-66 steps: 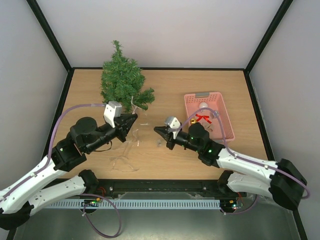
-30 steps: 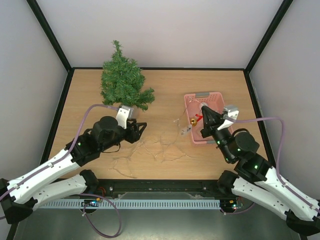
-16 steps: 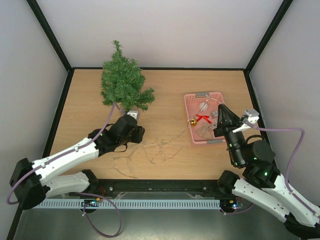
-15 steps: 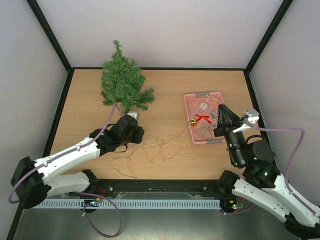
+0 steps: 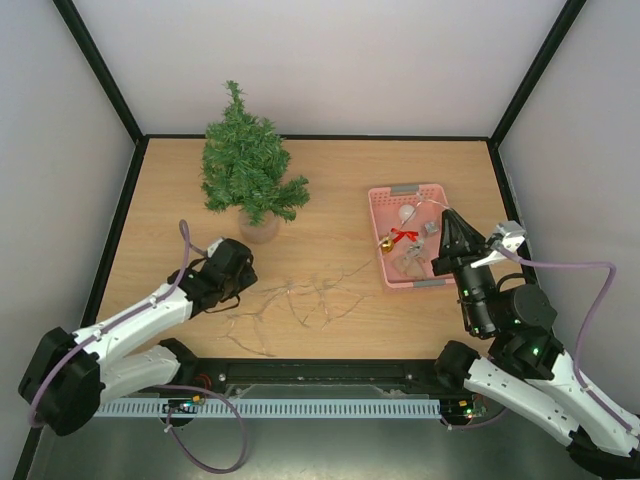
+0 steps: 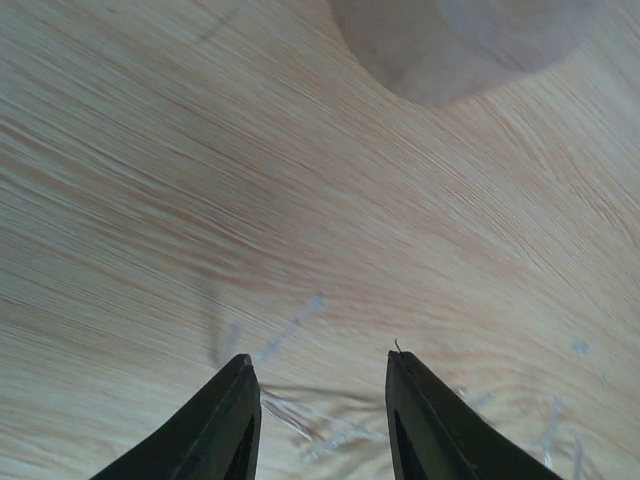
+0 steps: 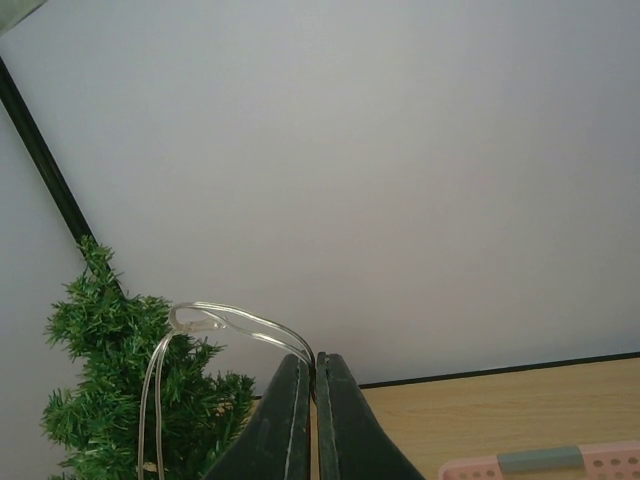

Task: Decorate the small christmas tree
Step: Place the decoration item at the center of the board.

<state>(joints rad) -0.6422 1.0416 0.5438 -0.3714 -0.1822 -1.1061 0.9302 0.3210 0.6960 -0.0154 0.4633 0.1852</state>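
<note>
The small christmas tree is standing well left of the pink basket. Above the basket, the right tool is pinching the clear wire, which is needing slow, snag-free lifting. The left tool is gaping, empty.

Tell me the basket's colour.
The basket is pink; it shows best in the top external view.

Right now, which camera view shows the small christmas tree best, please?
The top external view: the small christmas tree stands whole and upright, pale base included. The right wrist view catches only part of its branches, behind a loop of clear wire. The left wrist view shows a blurred pale shape, possibly its base.
</note>
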